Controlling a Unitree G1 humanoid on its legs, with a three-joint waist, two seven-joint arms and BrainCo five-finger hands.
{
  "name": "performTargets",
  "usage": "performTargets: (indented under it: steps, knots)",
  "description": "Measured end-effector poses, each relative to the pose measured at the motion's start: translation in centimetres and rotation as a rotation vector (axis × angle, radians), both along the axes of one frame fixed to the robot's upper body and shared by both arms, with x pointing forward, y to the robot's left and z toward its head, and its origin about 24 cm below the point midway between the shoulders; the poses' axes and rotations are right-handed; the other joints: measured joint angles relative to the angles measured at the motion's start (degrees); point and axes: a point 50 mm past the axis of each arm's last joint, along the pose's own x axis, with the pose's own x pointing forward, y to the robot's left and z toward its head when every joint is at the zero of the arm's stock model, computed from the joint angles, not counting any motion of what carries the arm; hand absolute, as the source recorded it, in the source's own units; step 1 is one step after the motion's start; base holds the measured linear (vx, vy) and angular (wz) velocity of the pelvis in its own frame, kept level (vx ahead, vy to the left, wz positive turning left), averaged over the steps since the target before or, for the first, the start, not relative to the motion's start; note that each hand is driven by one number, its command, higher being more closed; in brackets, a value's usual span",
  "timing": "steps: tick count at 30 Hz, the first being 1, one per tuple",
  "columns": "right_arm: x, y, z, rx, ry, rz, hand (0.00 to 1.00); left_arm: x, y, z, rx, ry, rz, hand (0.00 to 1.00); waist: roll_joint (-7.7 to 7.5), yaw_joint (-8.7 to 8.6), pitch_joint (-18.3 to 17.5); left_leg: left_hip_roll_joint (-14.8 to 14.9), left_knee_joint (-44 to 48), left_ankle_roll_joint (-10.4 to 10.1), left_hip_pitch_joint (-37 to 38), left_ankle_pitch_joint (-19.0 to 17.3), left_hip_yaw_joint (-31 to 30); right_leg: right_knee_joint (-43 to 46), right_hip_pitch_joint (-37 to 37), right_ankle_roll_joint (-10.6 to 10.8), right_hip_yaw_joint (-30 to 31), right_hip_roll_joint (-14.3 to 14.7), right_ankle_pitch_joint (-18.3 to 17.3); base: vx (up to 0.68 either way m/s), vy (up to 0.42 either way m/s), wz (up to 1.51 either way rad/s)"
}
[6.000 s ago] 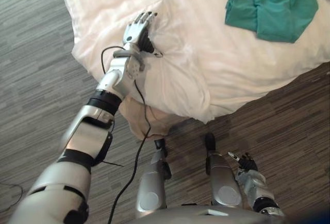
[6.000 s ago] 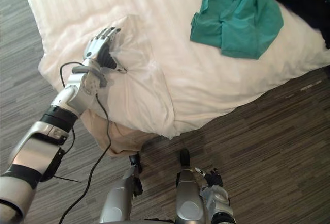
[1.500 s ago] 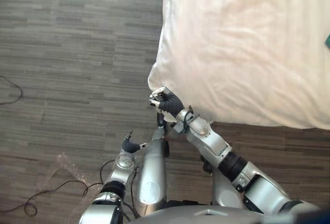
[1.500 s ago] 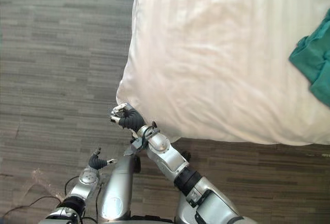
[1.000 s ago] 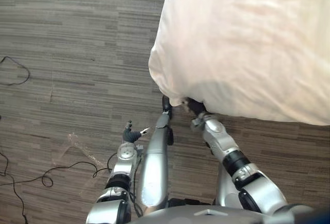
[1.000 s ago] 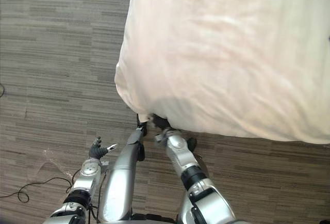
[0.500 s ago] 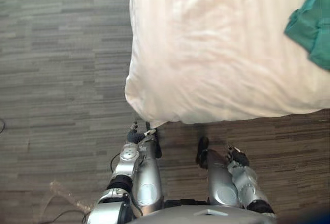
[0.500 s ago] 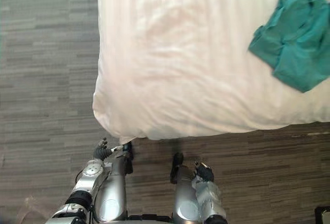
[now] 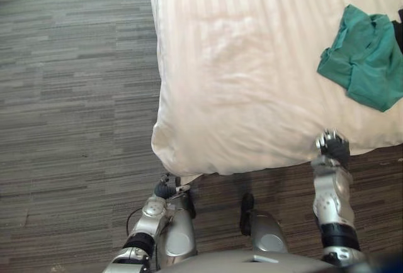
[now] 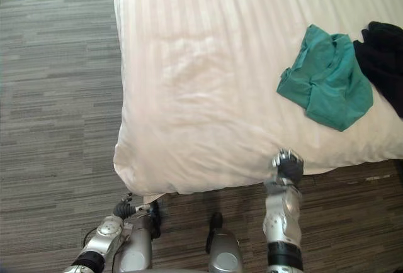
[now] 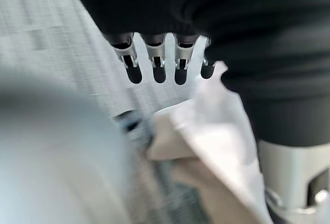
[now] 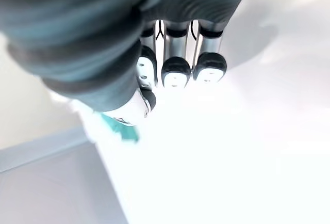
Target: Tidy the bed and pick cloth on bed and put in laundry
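The teal cloth (image 10: 324, 90) lies crumpled on the bed (image 10: 201, 65), at about 2 o'clock in my head view. Its long axis runs roughly from 11 to 5 o'clock, with the narrower end toward 11 and the broader folded end toward the bed's near edge. A black cloth (image 10: 384, 59) sits just beside it at 3 o'clock; I cannot tell whether the two touch.

The bed is covered in white, faintly striped bedding with light wrinkles near its middle, and one rounded corner hangs down at 7 o'clock. Around it is a grey-brown floor (image 10: 56, 97) of narrow streaked planks.

My right hand (image 10: 288, 163) is up at the bed's near edge, at 4 o'clock — its fingers (image 12: 176, 72) are curled and side by side over the white bedding, holding nothing, apart from the teal cloth. My left hand (image 10: 126, 209) hangs low by the drooping corner at 7 o'clock, fingers (image 11: 154, 66) relaxed and empty.
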Motion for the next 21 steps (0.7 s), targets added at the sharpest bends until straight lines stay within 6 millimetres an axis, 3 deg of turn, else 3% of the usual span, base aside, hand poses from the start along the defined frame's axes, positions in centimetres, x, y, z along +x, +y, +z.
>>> performTargets:
  steps: [4,8,14,21]
  knots:
    - [2.1,3.5,4.2,0.074,-0.186,0.103,1.00,1.3,-1.7,0.6,-0.040,-0.043,-0.011,0.00,2.88,1.10,1.8,-0.2,0.9,0.5,-3.3,0.5,-0.4,2.8,-3.9,0.0,0.2,-0.3,0.1,-0.01,0.009,0.08]
    - [2.5,4.0,5.8,0.141,-0.259,0.090,1.00,1.9,-2.1,1.1,-0.074,-0.080,0.025,0.00,5.01,1.74,3.7,-0.2,2.8,0.8,-6.7,0.4,-1.1,7.2,-8.1,-0.8,-0.2,-1.3,-0.6,-0.02,0.030,0.10]
    - [2.1,2.2,5.8,0.158,-0.297,-0.001,1.00,3.0,-1.1,2.1,-0.102,-0.148,0.109,0.00,4.52,1.39,6.4,0.4,6.7,1.6,-11.0,-1.1,-0.1,12.4,-13.8,-1.0,0.9,-2.0,-2.8,-0.04,0.006,-0.07]
    - [1.5,-1.0,2.9,0.134,-0.204,-0.097,1.00,3.7,-0.1,2.6,-0.126,-0.171,0.184,0.00,2.24,0.01,7.0,1.8,9.0,1.7,-11.0,-2.4,2.3,11.5,-14.3,-1.0,2.8,-1.1,-2.9,-0.02,0.026,-0.20]
